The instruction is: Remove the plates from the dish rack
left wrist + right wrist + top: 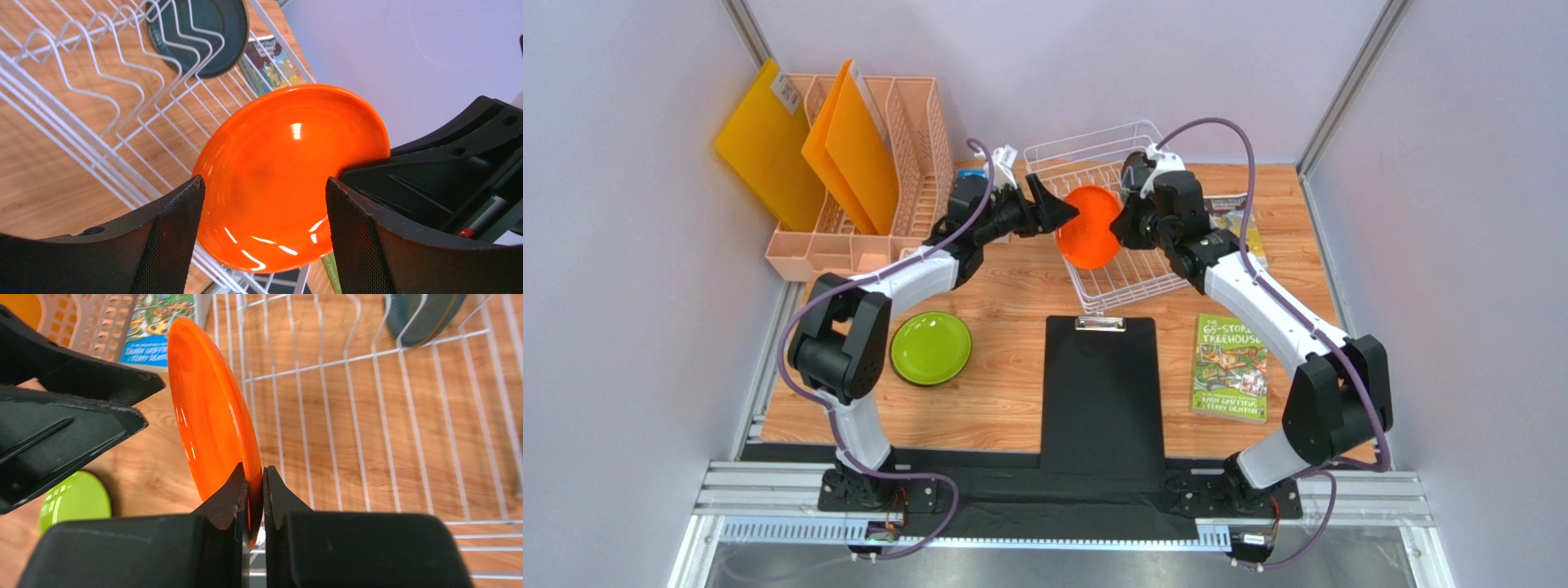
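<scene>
The orange plate [1089, 229] stands on edge, lifted above the near-left part of the white wire dish rack [1100, 157]. My right gripper [1123, 226] is shut on its rim, and the right wrist view shows the fingers pinching the plate's edge [212, 410]. My left gripper [1064, 217] is open just left of the plate and faces its hollow side [288, 177] without gripping it. The dark grey-teal plate [205, 30] stands between prongs in the rack. The lime green plate [930, 348] lies flat on the table. The dark red plate is out of view.
A peach mesh file holder [891, 172] with orange folders stands at the back left. A black clipboard [1100, 392] lies at the front centre, with a book [1231, 368] to its right. Another book [153, 331] lies left of the rack.
</scene>
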